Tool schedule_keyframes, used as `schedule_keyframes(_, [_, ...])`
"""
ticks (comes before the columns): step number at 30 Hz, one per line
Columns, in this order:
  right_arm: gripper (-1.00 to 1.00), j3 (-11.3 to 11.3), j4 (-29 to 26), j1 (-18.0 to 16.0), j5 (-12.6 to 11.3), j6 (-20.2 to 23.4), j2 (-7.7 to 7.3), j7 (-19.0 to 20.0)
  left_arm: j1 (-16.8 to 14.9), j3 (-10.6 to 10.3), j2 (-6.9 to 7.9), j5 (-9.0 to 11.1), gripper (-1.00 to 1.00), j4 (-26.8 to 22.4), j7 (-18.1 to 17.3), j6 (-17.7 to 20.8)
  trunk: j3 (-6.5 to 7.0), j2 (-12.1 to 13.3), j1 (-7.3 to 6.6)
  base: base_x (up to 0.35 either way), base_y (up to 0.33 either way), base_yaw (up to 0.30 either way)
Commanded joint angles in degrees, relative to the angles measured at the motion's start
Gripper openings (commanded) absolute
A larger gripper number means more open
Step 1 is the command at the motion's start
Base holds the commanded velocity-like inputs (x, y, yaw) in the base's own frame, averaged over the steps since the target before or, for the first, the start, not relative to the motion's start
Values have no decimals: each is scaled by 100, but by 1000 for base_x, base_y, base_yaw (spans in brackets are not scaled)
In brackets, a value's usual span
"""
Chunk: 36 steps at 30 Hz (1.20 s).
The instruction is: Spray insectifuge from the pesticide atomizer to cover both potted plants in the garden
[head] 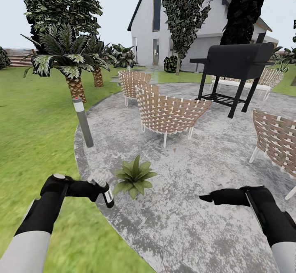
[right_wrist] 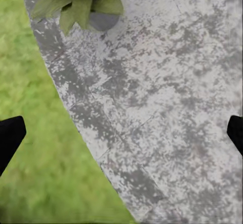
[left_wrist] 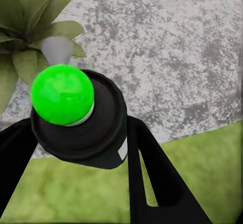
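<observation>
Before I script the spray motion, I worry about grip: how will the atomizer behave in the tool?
The pesticide atomizer looks rigid and round-bodied, so it may twist or slip between the left tool's fingers. Slim and small, it is probably light. Its domed green top looks smooth.

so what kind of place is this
A home back garden, by the look of it: a paved patio ringed by lawn, woven chairs around a black barbecue grill, and a white house behind.
</observation>
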Motion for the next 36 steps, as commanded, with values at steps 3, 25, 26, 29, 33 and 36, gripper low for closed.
schedule_keyframes(3, [100,-29,138,17,51,20,41,-778,110,65,2,-31,-100,-6,-43,225,-5,-3,-1,0,0,0])
schedule_keyframes(25, [100,-806,796,31,-14,39,78,-3859,-1255,141,-43,-2843,-100,1608,-10,2358,-5,-3,-1,0,0,0])
schedule_keyframes(26, [100,-808,796,31,-13,41,77,-3860,-1376,188,-44,-2865,-100,1789,-9,2359,-5,-3,-1,0,0,0])
schedule_keyframes(29, [100,-809,791,31,-13,46,77,-3858,-1644,221,-43,-2891,-100,2189,-2,2368,-5,-3,-1,0,0,0])
schedule_keyframes(33, [100,-810,792,31,-13,76,77,-3861,-1856,226,-39,-3480,-100,2789,9,2409,-5,-3,-1,0,0,0])
schedule_keyframes(36, [100,-809,792,31,-13,80,77,-3862,-1962,226,-41,-3991,-100,3426,6,2420,-5,-3,-1,0,0,0])
